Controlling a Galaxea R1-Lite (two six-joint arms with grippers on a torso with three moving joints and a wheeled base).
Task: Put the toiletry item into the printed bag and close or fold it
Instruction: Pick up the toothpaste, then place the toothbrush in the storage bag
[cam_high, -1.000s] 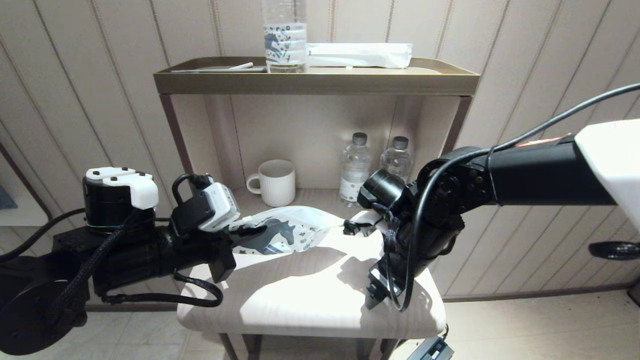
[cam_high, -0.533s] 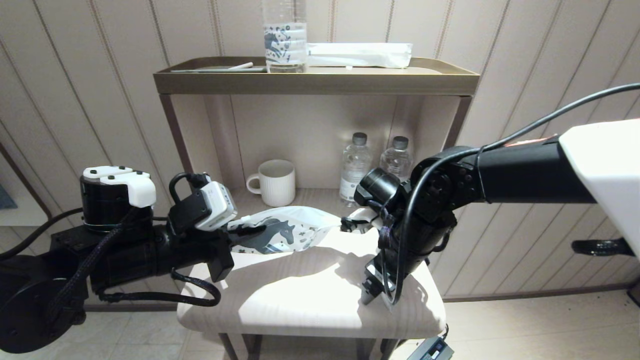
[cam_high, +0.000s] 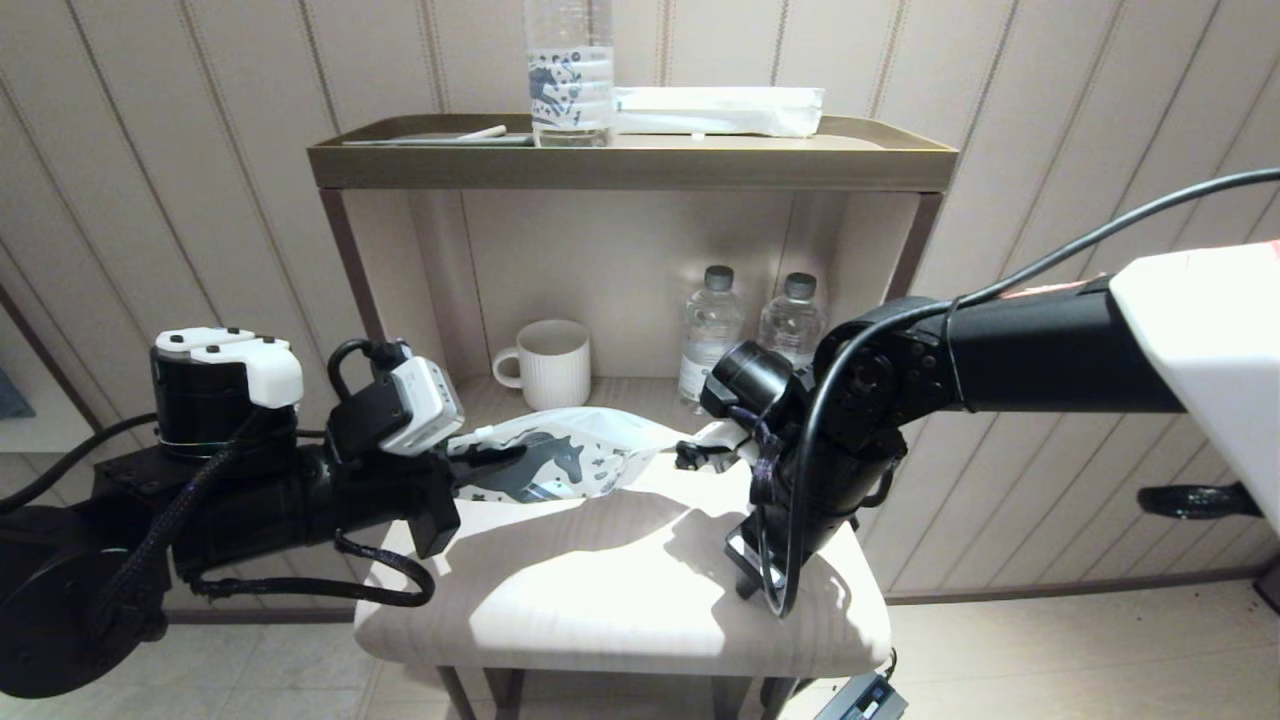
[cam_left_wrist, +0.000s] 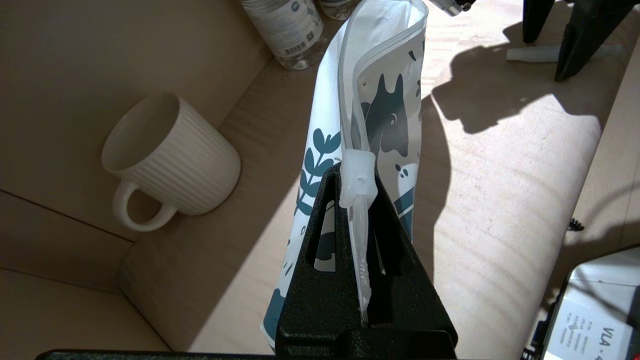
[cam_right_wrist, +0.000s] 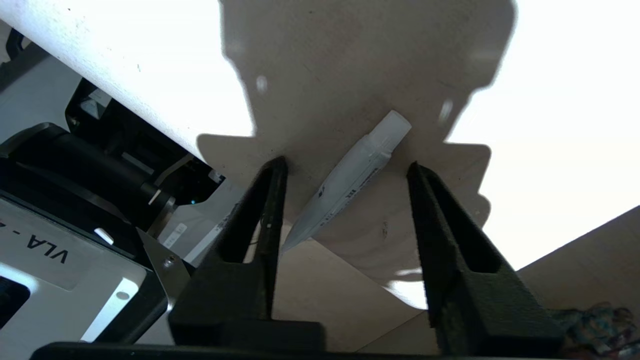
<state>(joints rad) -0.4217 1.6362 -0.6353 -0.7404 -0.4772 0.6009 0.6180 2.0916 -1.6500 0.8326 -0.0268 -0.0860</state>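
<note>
Over the last second my right arm has barely moved. The right gripper (cam_high: 757, 585) has stayed in about the same place, and now hangs with its fingers spread on either side of the toiletry item (cam_right_wrist: 350, 182). My left gripper (cam_high: 478, 462) has barely moved either, still holding the printed bag (cam_high: 565, 462), so the bag sits in about the same place.

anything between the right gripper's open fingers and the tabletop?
Right wrist view: the slim white wrapped toiletry stick lies on the pale wooden tabletop between the right gripper's open fingers, untouched.
</note>
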